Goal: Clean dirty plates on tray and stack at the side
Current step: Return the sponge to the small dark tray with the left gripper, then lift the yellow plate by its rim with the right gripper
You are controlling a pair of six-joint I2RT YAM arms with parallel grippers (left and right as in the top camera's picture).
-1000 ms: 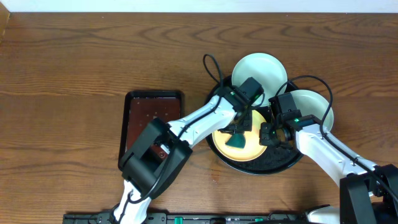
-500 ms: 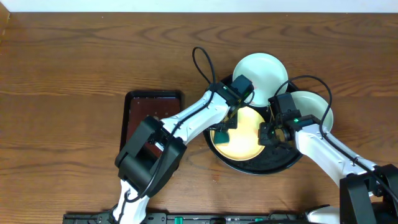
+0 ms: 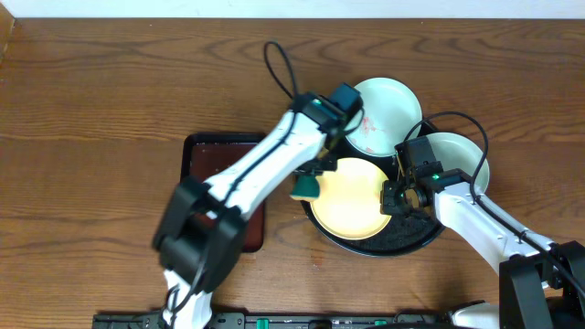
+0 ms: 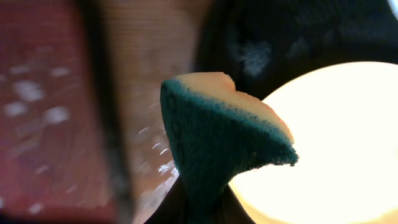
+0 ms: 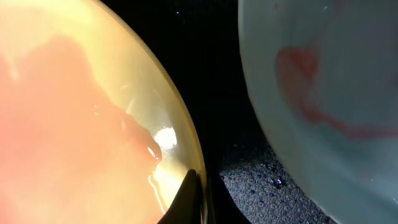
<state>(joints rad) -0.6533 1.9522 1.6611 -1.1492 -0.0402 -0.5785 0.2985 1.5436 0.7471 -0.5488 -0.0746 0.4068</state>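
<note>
The pale yellow plate (image 3: 352, 199) lies in the black tray (image 3: 395, 241). My right gripper (image 3: 395, 196) is shut on its right rim; the wrist view shows a finger (image 5: 193, 198) clamped over the plate's edge (image 5: 74, 124). A mint plate (image 3: 388, 102) with a red smear overlaps the tray's far rim. A second mint plate (image 3: 460, 153) sits at the tray's right, and it also shows in the right wrist view. My left gripper (image 3: 306, 183) is shut on a green and yellow sponge (image 4: 217, 143), held over the tray's left rim beside the yellow plate (image 4: 336, 143).
A small rectangular dark-brown tray (image 3: 215, 155) lies left of the black tray, with a strip of wood tabletop (image 4: 149, 93) between them. Arm cables loop above the plates. Bare wood tabletop (image 3: 110, 100) spreads to the left and far side.
My left gripper has carried the sponge leftward off the yellow plate to the tray's left rim. The far mint plate's red smear is now uncovered. My right gripper has not moved.
</note>
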